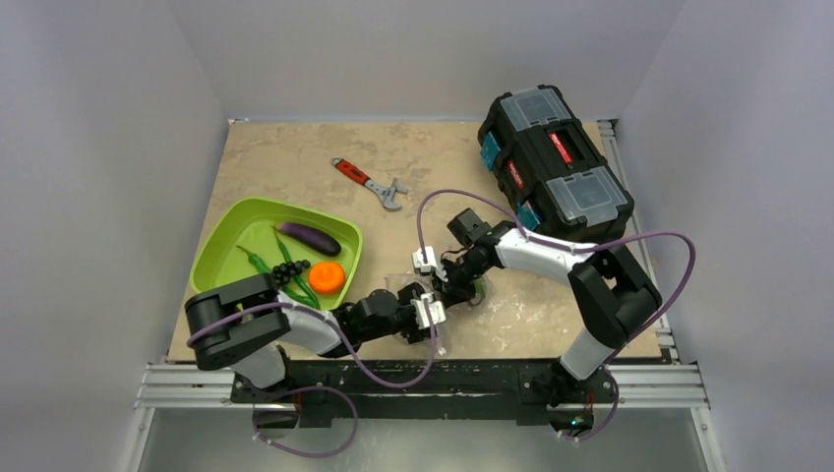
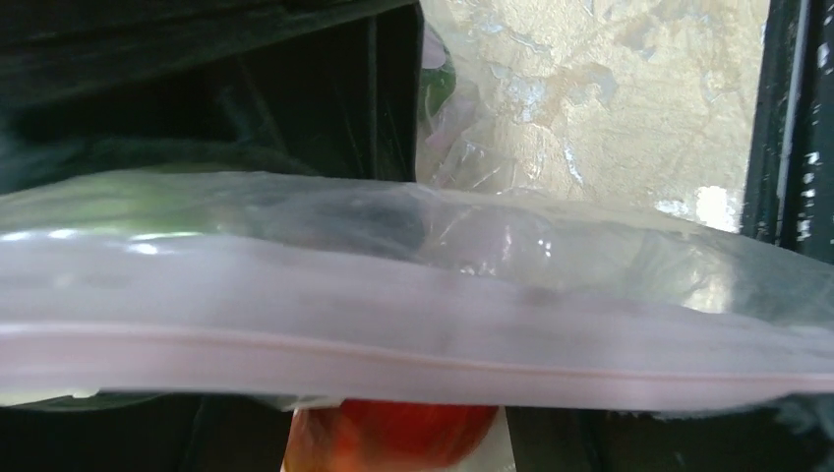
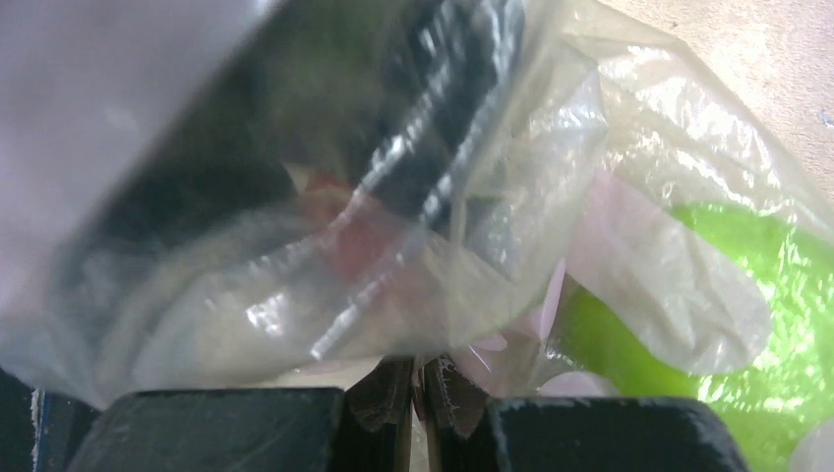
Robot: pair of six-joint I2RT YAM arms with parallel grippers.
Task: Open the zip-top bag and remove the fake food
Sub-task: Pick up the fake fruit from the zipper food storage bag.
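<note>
Here, the bag (image 3: 295, 285) is held at the near middle of the desk (image 1: 295, 167), plastic pinched between the closed right fingers (image 3: 386, 398), its zip strip (image 2: 413, 369) stretched crosswise before the left fingers (image 1: 430, 309), which are open.

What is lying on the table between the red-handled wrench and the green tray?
Nothing. In the top view the table is bare between the wrench and the green tray.

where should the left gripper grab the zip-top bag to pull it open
The pink zip strip: it runs flat before the left gripper, so come edge-on from that arm's side, one finger on each face. The right gripper looks shut on the zip-top bag film opposite.
</note>
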